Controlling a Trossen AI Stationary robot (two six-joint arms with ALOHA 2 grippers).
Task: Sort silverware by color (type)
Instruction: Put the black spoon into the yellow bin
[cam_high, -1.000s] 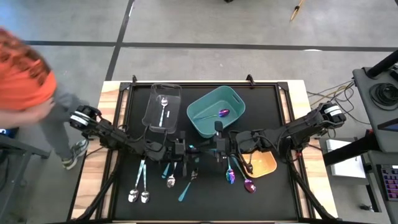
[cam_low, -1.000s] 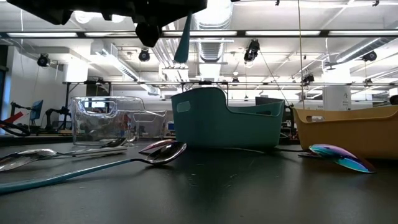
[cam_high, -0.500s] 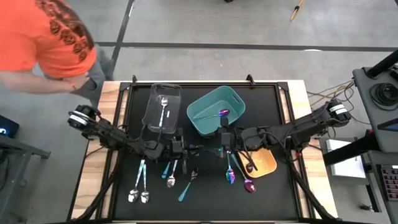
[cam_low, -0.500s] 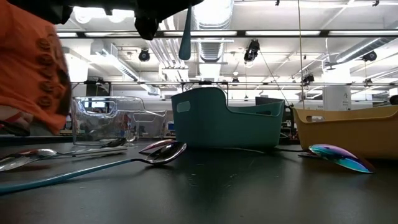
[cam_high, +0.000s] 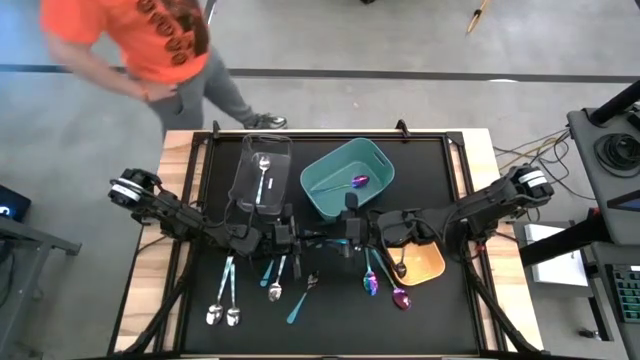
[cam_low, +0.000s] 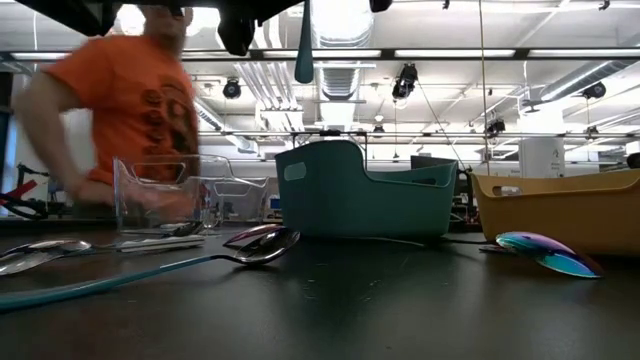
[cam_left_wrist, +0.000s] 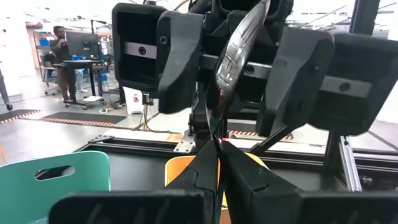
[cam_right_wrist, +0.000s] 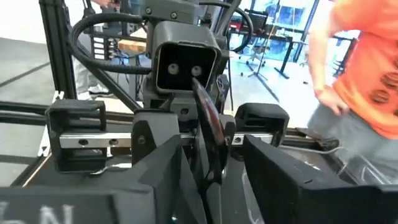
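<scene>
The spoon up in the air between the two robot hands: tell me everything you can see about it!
The spoon has a dark, shiny, metal-looking bowl and a teal handle. It is off the table, above the middle of the black mat. The left gripper pinches it shut just below the bowl. The right gripper faces it, with its open fingers on either side of the bowl. Nothing else touches it.

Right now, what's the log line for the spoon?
spoon: mid-air, between both grippers | left gripper: shut on spoon | right gripper: open around spoon
</scene>
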